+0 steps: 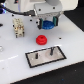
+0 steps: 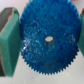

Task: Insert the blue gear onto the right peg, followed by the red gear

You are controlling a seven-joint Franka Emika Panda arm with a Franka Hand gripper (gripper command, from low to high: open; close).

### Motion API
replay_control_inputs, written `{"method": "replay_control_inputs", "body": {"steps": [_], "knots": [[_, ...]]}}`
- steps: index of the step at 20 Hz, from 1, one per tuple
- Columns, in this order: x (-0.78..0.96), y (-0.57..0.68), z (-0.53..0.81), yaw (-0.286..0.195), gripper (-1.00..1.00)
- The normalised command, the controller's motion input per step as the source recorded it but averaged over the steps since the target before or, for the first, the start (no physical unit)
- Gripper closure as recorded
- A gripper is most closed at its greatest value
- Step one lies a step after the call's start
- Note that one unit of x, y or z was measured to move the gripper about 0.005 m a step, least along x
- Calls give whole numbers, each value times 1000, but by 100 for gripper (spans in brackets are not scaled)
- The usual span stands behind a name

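Note:
In the exterior view my gripper point(image 1: 48, 25) hangs above the white table, shut on the blue gear point(image 1: 48, 24), which shows between the fingers as a bright blue toothed disc. The wrist view is filled by the blue gear point(image 2: 49, 38), its centre hole visible, with green finger pads point(image 2: 9, 42) pressed on both sides. The red gear point(image 1: 41, 39) lies on the table below and slightly to the exterior view's left of my gripper. The grey black-rimmed plate point(image 1: 46, 56) sits nearer the front, with the right peg point(image 1: 51, 50) and a second pin point(image 1: 38, 56) standing on it.
A pale block-like object point(image 1: 18, 28) stands at the exterior view's left. The white table point(image 1: 70, 42) has a dark edge at the back right.

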Motion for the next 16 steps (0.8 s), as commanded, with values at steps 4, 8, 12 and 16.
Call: {"method": "replay_control_inputs", "body": {"steps": [4, 8, 12, 16], "knots": [[810, -91, 499, 0, 100], [839, -90, 450, 0, 100], [844, -101, 352, 0, 100], [863, -146, 283, 0, 100]]}}
